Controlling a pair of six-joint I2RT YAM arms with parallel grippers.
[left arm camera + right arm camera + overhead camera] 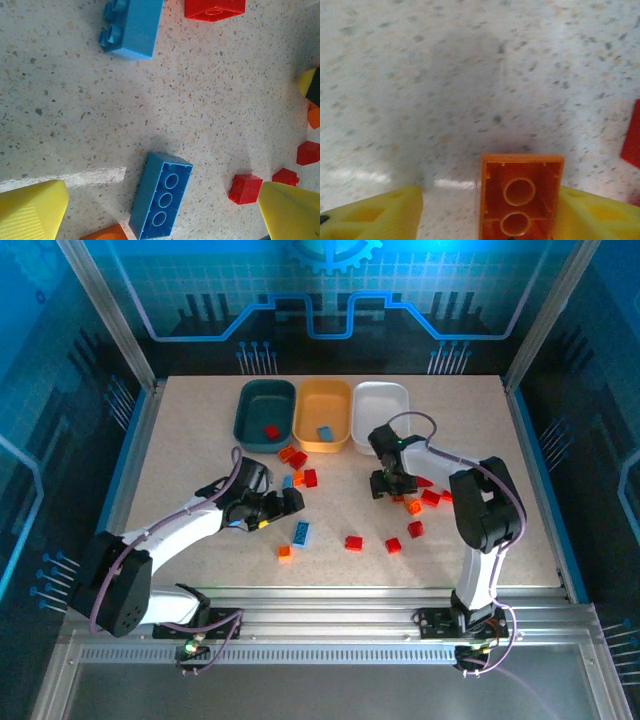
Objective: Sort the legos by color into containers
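Right jaws stand part-open around an orange brick on the bench: one finger touches it, the other stands apart. Left jaws are wide over a blue brick — loose bricks lie near three trays.

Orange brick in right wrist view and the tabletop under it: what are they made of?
Orange brick: looks like moulded hard plastic, slightly glossy; hollow underside with round tubes and thin, even walls.
Tabletop: speckled pale surface, likely laminate or stone-look composite; soft light streak suggests smooth satin finish, exact material unclear.
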